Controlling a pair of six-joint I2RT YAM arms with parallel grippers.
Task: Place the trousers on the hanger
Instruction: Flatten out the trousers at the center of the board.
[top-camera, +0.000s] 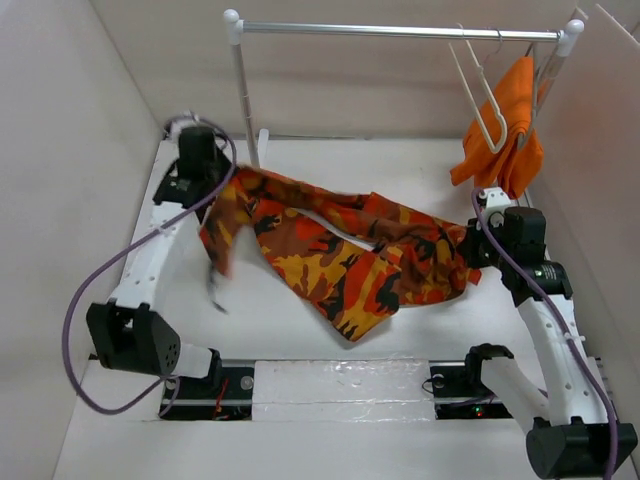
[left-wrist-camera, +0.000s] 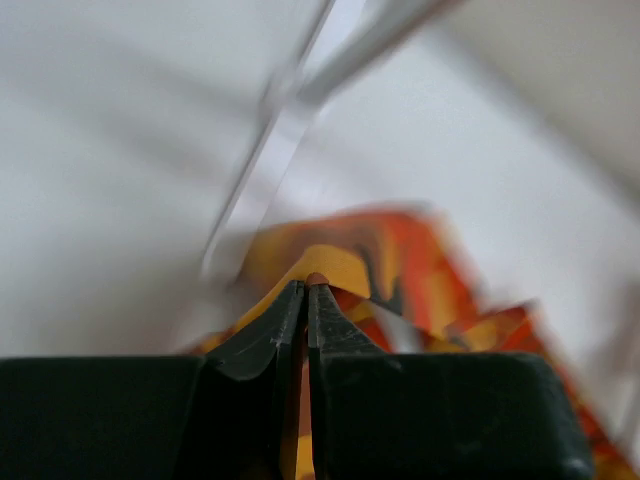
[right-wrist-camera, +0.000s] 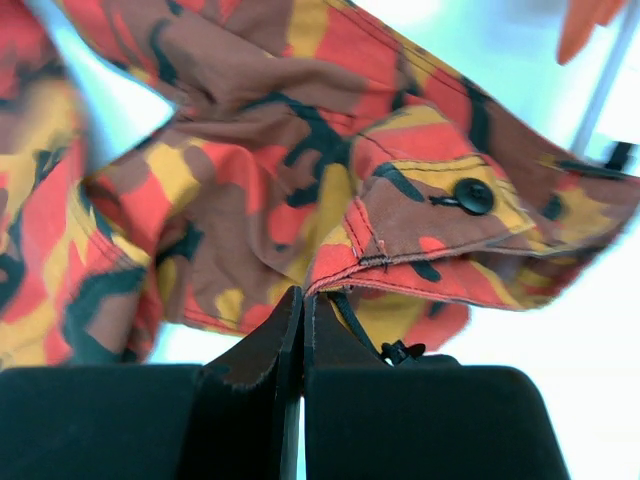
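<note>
The camouflage trousers (top-camera: 340, 255) hang stretched above the table between my two grippers, with the middle sagging and one leg end drooping at the left. My left gripper (top-camera: 222, 198) is shut on their left end; its wrist view shows yellow cloth (left-wrist-camera: 340, 265) pinched at the closed tips (left-wrist-camera: 305, 285). My right gripper (top-camera: 470, 252) is shut on the right end; its wrist view shows the closed tips (right-wrist-camera: 303, 296) at a red seam beside a black button (right-wrist-camera: 473, 195). The cream-white hanger (top-camera: 482, 95) hangs on the rail at the back right, apart from both grippers.
A silver rail (top-camera: 400, 32) on white posts spans the back; its left post (top-camera: 243, 100) stands just behind my left gripper. A plain orange garment (top-camera: 510, 130) hangs beside the hanger. Beige walls close in left, right and back.
</note>
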